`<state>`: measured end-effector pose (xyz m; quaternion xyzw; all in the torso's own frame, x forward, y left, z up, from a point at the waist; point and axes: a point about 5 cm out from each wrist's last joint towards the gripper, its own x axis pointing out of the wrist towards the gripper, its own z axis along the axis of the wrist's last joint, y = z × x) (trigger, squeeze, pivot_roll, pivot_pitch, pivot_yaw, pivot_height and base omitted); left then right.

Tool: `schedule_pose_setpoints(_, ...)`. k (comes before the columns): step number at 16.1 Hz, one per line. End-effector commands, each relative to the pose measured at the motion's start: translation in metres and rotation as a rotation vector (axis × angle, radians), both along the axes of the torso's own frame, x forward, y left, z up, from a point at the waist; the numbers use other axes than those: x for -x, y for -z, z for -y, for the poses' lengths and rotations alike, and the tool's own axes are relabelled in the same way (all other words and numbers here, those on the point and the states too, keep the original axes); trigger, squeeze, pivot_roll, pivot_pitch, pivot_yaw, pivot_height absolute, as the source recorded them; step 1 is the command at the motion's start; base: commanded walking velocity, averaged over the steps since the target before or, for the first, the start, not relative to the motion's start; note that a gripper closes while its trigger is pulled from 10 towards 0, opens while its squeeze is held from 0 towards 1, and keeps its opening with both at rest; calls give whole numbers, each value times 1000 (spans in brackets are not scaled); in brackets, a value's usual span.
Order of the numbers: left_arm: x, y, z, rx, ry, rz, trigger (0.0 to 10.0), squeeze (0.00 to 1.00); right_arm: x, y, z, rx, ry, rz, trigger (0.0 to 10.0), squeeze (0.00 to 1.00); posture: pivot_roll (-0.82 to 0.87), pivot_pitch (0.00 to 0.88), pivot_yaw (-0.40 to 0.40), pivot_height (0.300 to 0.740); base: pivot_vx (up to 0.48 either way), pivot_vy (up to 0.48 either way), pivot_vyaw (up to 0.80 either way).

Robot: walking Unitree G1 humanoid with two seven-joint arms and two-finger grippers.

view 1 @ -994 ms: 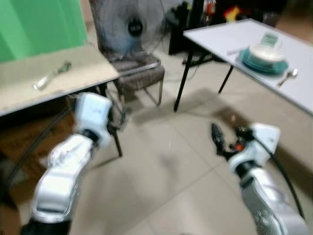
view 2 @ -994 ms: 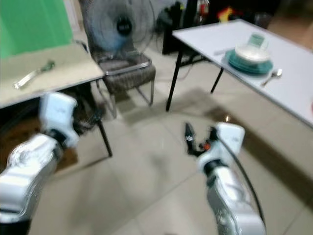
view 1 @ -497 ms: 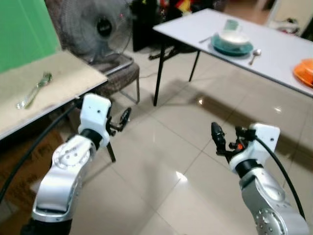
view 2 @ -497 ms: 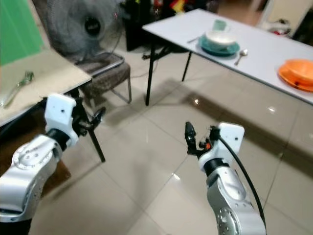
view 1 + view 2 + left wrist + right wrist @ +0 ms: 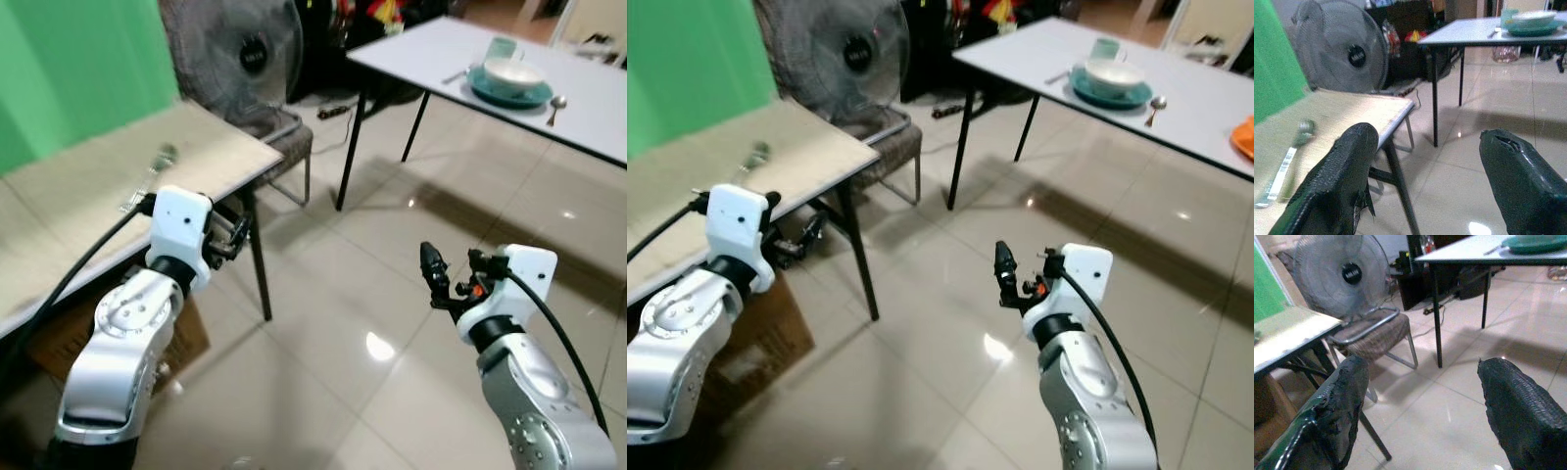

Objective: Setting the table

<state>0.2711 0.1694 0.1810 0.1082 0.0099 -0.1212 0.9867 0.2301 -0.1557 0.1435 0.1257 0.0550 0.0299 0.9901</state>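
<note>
A metal fork [image 5: 147, 176] lies on the beige table [image 5: 88, 225] at my left, just beyond my left gripper [image 5: 231, 235]. That gripper is open and hangs by the table's front corner with nothing between its fingers [image 5: 1337, 181]. My right gripper [image 5: 451, 270] is open over the tiled floor and holds nothing. Far right stands a white table [image 5: 588, 122] with a teal plate [image 5: 509, 90], a white bowl [image 5: 512, 70] on it, a cup [image 5: 502, 46] behind and a spoon [image 5: 555, 106] beside. An orange plate [image 5: 1246, 137] sits at its near end.
A standing fan [image 5: 245, 49] and a woven chair [image 5: 286, 142] stand between the two tables. A green screen [image 5: 69, 69] rises behind the beige table, and a cardboard box [image 5: 59, 338] sits under it. Glossy tiled floor [image 5: 343, 323] lies ahead.
The camera has swung, so the beige table with the fork now fills more of the left. Both arms have shifted and turned slightly with open fingers.
</note>
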Motion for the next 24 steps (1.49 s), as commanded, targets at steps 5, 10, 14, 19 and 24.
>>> schedule_pose_setpoints(5,-1,-6,-3,53,-37,28,10000,0,1,-4,-3,-14,-5,18,10000,0,-97,0,-37,740,0,174,-408)
schedule_pose_setpoints(10,-2,-4,-4,45,-37,19,10000,0,0,-4,-3,-11,-7,18,10000,0,-99,0,-40,740,58,0,0)
schedule_pose_setpoints(14,-1,-4,-7,47,-45,19,10000,0,0,-5,-3,14,-20,17,10000,0,-99,0,-45,740,334,0,0)
schedule_pose_setpoints(19,-1,-5,-14,40,-64,21,10000,0,-1,-3,-7,12,-48,8,10000,0,-94,0,-49,740,384,0,585)
schedule_pose_setpoints(24,-2,-5,-17,35,-65,18,10000,0,0,-3,-8,11,-57,6,10000,0,-95,0,-48,740,392,0,0)
